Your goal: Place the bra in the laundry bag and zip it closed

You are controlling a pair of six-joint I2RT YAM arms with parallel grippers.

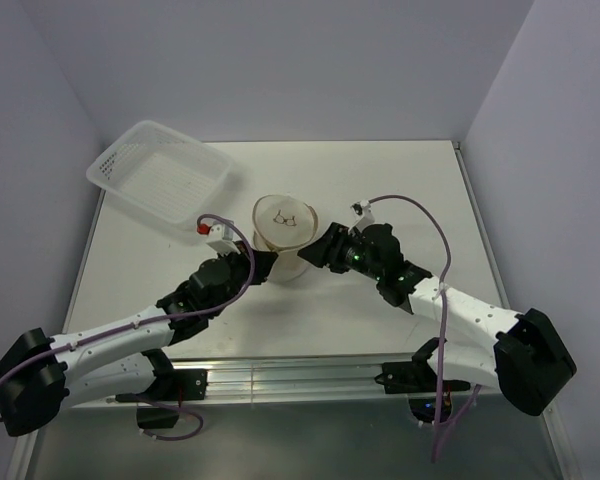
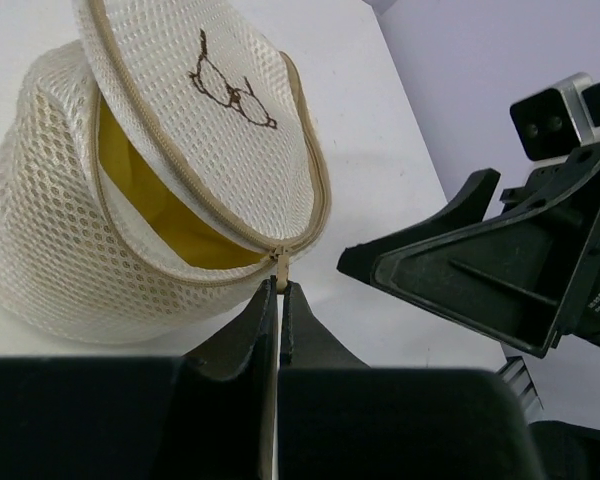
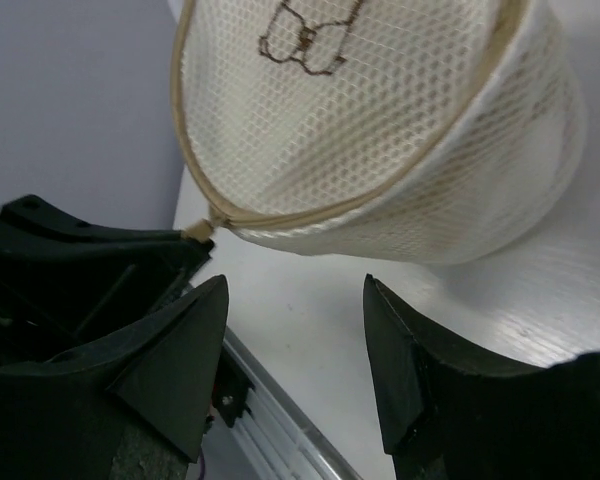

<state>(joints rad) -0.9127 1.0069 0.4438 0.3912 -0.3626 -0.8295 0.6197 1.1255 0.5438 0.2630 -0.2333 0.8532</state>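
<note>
Likely light, floppy laundry bag (image 2: 130,200), centre; zipper pull (image 2: 278,266) pinched in left gripper (image 2: 280,298), best handle; right gripper (image 3: 295,290) spread.

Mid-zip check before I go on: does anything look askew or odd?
Yes. The lid of the laundry bag gapes on one side, zip unfinished, with yellow fabric showing in the opening. The left fingers pinch the zipper pull there. The perforated basket sits askew over the table's far-left corner.

Black jaws spread wide, the right tool (image 3: 295,288) hovers just short of a round, white mesh laundry bag (image 3: 380,130) with a tan hoop rim. The bag rests on a white desk (image 3: 540,310), its lid marked in dark brown.
</note>
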